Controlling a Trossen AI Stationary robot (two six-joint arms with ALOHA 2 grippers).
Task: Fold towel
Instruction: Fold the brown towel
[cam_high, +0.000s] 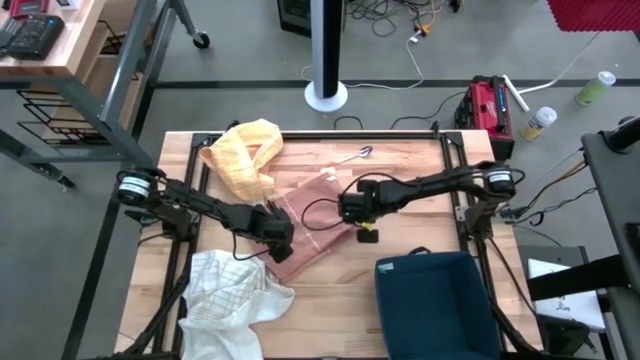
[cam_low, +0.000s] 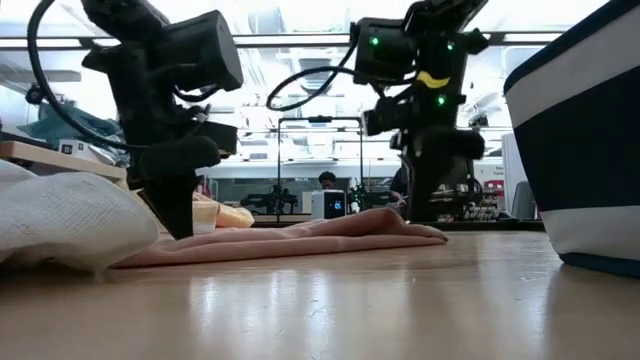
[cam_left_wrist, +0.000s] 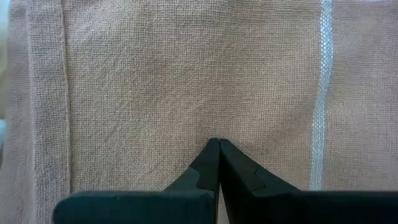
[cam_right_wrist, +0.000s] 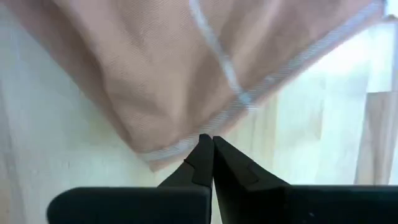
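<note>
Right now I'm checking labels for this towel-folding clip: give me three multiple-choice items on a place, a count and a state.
1. Where does the pink towel lie?
A. mid-table, between both arms
B. in the blue bin
C. on the floor

2. How many cloths lie on the table?
A. one
B. two
C. three

3. How do the left gripper and right gripper stand?
A. both open
B. both shut
C. one open

Answers: 1 A, the high view shows it mid-table. 2 C, pink, yellow cloth and white cloth. 3 B, wrist views show fingertips meeting.
</note>
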